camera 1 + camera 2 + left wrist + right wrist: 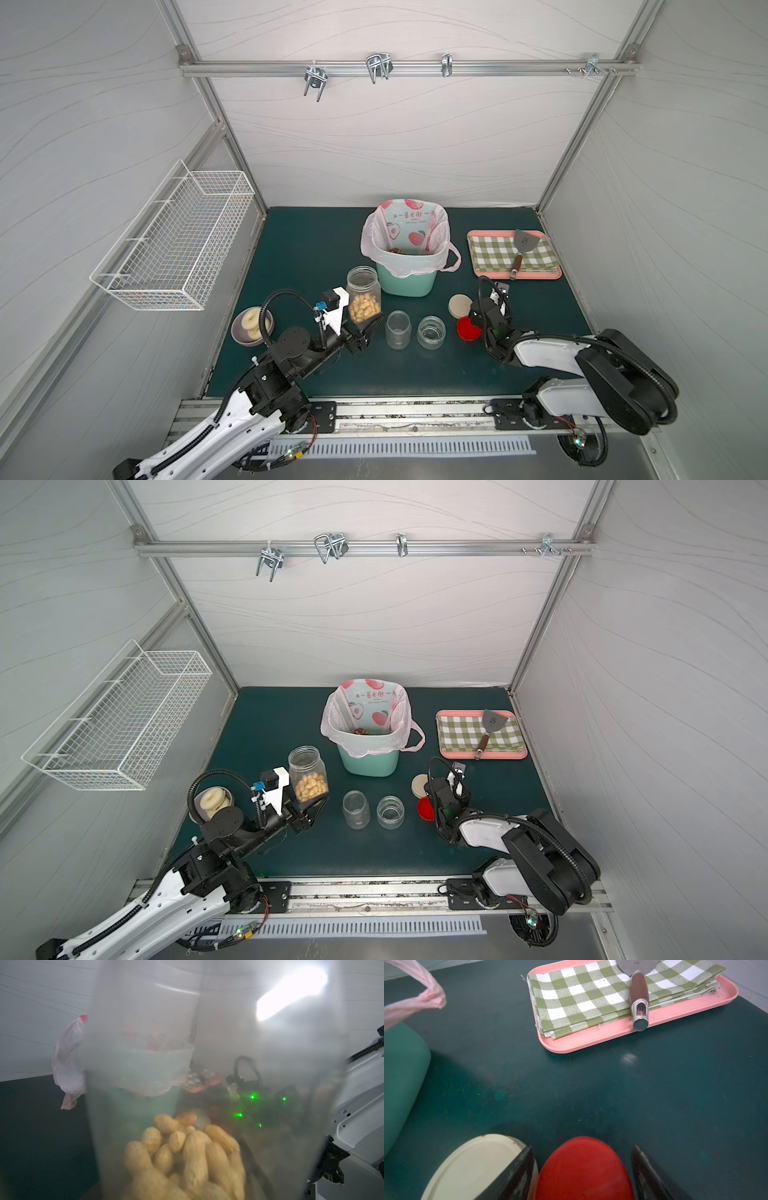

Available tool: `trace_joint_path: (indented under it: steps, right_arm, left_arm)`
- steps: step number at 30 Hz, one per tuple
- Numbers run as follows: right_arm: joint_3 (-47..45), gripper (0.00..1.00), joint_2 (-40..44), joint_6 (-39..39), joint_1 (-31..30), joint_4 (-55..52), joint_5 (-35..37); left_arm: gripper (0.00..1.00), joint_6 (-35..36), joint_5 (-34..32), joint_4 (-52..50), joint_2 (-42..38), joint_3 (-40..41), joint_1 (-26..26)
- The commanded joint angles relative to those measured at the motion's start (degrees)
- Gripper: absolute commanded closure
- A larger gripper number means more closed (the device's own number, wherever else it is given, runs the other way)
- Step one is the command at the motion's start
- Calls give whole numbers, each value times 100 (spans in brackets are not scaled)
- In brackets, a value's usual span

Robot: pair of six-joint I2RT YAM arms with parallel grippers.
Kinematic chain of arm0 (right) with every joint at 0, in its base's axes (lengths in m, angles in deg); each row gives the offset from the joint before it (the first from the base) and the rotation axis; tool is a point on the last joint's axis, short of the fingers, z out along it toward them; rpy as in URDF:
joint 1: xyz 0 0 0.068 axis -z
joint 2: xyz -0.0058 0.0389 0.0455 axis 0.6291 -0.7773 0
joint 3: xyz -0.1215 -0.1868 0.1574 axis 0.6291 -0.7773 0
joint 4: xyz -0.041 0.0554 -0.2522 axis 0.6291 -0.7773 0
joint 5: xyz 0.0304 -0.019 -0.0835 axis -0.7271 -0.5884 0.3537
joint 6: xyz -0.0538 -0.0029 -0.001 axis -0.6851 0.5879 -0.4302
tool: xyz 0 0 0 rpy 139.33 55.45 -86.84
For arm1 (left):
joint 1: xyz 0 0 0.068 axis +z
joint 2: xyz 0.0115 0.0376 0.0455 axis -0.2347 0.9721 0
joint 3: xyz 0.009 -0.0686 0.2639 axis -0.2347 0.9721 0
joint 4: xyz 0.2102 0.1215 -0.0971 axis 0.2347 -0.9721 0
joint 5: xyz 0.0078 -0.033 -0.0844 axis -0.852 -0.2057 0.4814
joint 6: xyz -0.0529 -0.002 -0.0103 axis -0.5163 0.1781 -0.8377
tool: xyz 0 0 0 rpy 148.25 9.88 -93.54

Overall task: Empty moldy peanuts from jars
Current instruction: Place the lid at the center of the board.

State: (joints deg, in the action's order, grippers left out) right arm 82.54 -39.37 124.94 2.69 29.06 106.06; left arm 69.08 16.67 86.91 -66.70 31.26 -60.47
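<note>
Left gripper (365, 319) level around peanut jar (363, 291)

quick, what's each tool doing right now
left tool: closed on the peanut jar, which has no lid on.
right tool: open, jaws either side of the red lid, not gripping it.

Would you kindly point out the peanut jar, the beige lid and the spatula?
peanut jar (364, 301): a top view, its clear side wall.
beige lid (459, 306): a top view, its top face.
spatula (639, 991): right wrist view, its brown handle.
</note>
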Motion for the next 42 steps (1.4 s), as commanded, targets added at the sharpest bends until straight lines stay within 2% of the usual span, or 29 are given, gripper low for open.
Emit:
trace_joint_path:
  steps: [1, 14, 20, 22, 24, 26, 31, 37, 42]
  right_arm:
    - [33, 22, 44, 137, 84, -113, -69]
    - [-4, 20, 883, 114, 313, -560, -575]
    - [34, 18, 781, 97, 393, -538, -773]
    - [38, 15, 801, 99, 400, -564, -782]
    - [56, 6, 882, 130, 400, -678, -776]
    - [73, 1, 1021, 161, 410, -813, -773]
    - [138, 1, 1530, 86, 447, -1147, -1000]
    - [525, 1, 1909, -362, 553, -1676, -1806]
    - [726, 1, 2093, -901, 562, -1711, -2883]
  left_arm:
    - [73, 33, 18, 320, -88, -16, 10]
    - [73, 24, 29, 355, -64, -8, 13]
    - [73, 32, 27, 346, -61, -8, 5]
    - [73, 33, 13, 329, -75, -8, 10]
    - [73, 41, 5, 309, -86, -10, 5]
    - [73, 41, 6, 314, -97, -8, 13]
    - [73, 41, 8, 314, -80, 1, 7]
    - [73, 41, 20, 298, -123, 1, 10]
    - [73, 7, 65, 326, -193, -15, 7]
